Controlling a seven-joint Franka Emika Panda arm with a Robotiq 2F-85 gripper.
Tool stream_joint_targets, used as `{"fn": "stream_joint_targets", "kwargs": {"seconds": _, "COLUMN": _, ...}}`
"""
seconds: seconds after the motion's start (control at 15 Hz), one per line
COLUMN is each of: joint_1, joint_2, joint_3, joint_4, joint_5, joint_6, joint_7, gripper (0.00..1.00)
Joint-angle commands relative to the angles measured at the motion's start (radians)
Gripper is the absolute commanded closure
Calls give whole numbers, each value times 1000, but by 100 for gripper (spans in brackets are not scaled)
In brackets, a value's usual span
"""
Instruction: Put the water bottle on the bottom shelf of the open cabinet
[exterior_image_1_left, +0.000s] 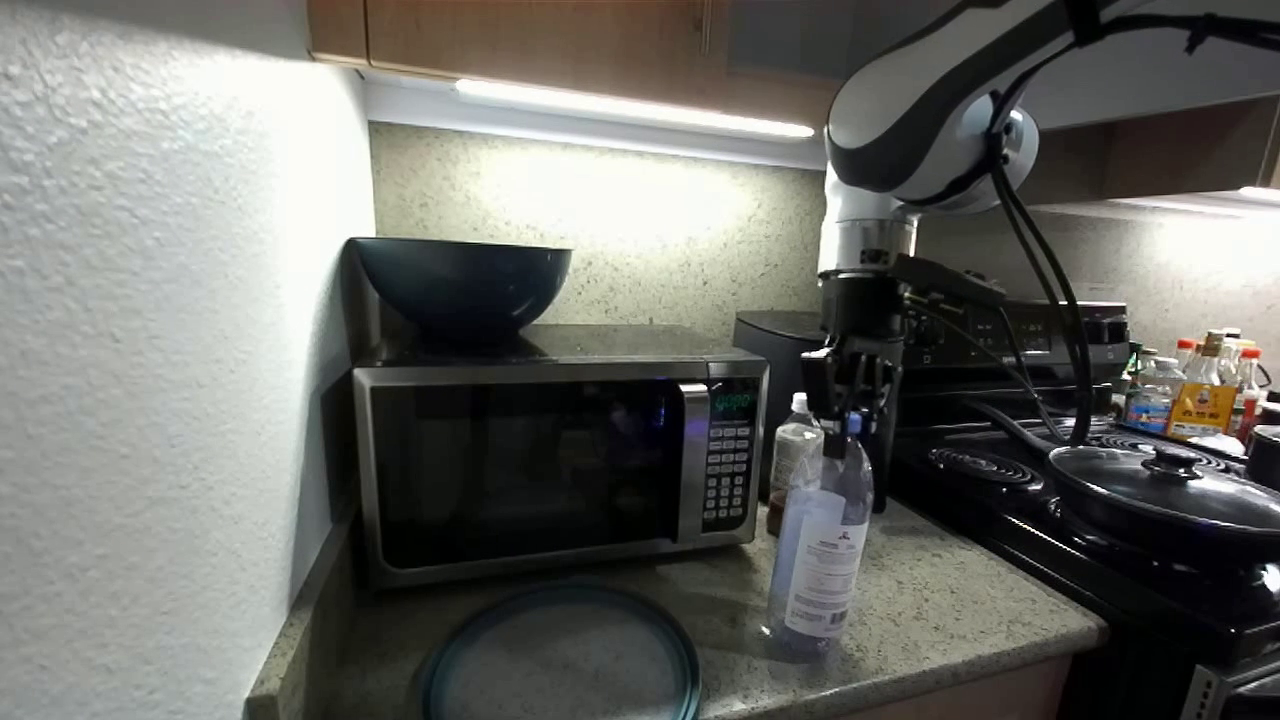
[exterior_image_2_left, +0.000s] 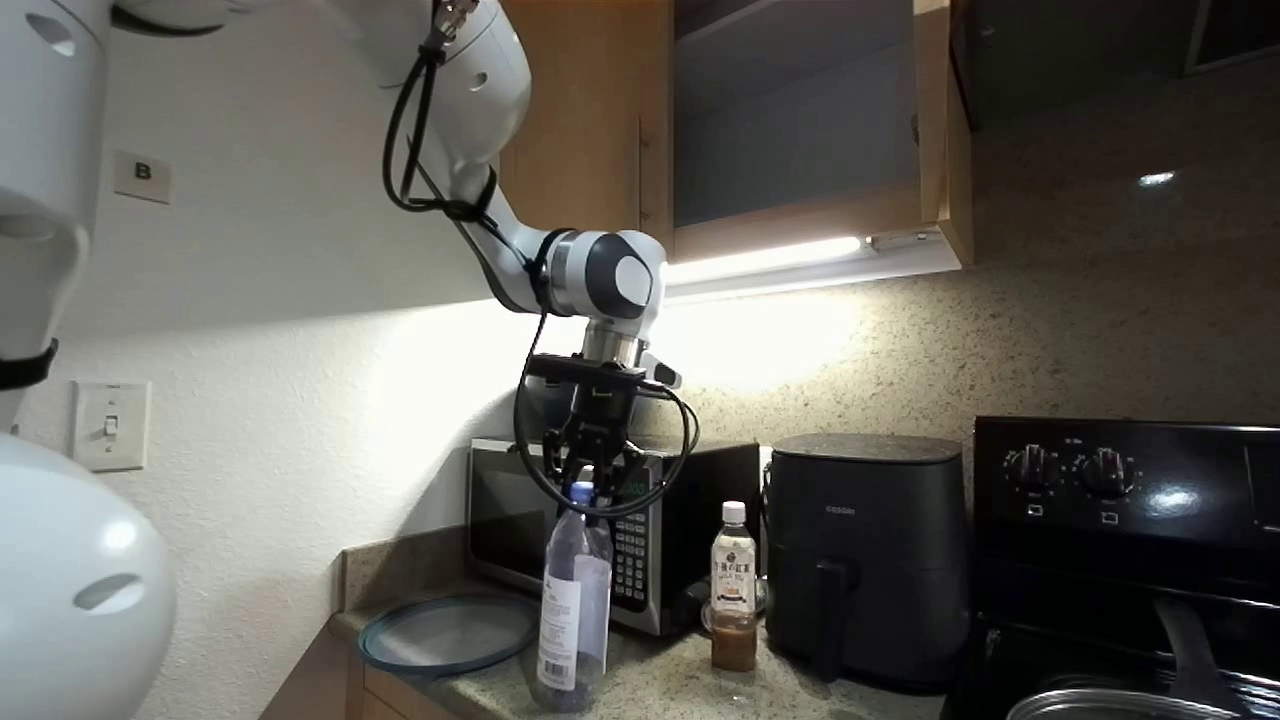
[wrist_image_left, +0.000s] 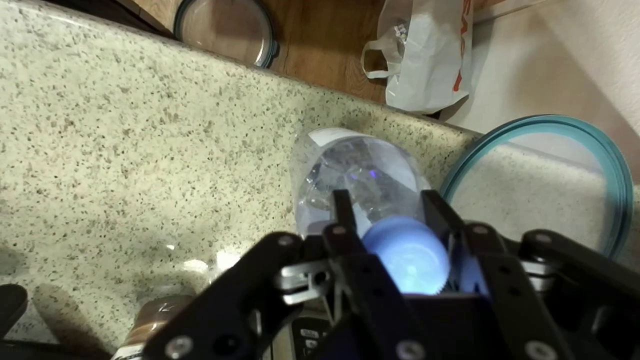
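Wrist view, tool (wrist_image_left: 387, 200) gripping clear water bottle (wrist_image_left: 362, 167), round blue cap (wrist_image_left: 409, 257), speckled countertop (wrist_image_left: 150, 145)

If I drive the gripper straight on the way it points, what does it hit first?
Likely the water bottle: the gripper points down over it, the blue cap between its fingers, with the wider shoulder below. Exact clearance is unclear.

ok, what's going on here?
The Franka arm has its gripper at the top of the water bottle, fingers either side of its blue cap. Can't tell whether they're clamped. The bottle appears upright on the counter, not yet in the open cabinet above.
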Motion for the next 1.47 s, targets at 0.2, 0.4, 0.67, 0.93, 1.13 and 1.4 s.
{"fn": "stream_joint_targets", "kwargs": {"seconds": 0.2, "joint_1": -7, "joint_2": -249, "joint_3": 7, "joint_4": -83, "joint_5": -68, "joint_6": 125, "joint_7": 111, "gripper": 87}}
{"fn": "stream_joint_targets", "kwargs": {"seconds": 0.4, "joint_1": -16, "joint_2": -373, "joint_3": 13, "joint_4": -80, "joint_5": -105, "joint_6": 146, "joint_7": 165, "gripper": 87}}
{"fn": "stream_joint_targets", "kwargs": {"seconds": 0.67, "joint_1": -32, "joint_2": -537, "joint_3": 38, "joint_4": -66, "joint_5": -162, "joint_6": 165, "joint_7": 241, "gripper": 87}}
{"fn": "stream_joint_targets", "kwargs": {"seconds": 0.93, "joint_1": -21, "joint_2": -545, "joint_3": 29, "joint_4": -27, "joint_5": -145, "joint_6": 127, "joint_7": 217, "gripper": 62}}
{"fn": "stream_joint_targets", "kwargs": {"seconds": 1.13, "joint_1": -27, "joint_2": -555, "joint_3": 33, "joint_4": -46, "joint_5": -146, "joint_6": 136, "joint_7": 218, "gripper": 62}}
{"fn": "stream_joint_targets", "kwargs": {"seconds": 1.4, "joint_1": -70, "joint_2": -591, "joint_3": 59, "joint_4": -32, "joint_5": -216, "joint_6": 240, "joint_7": 267, "gripper": 87}}
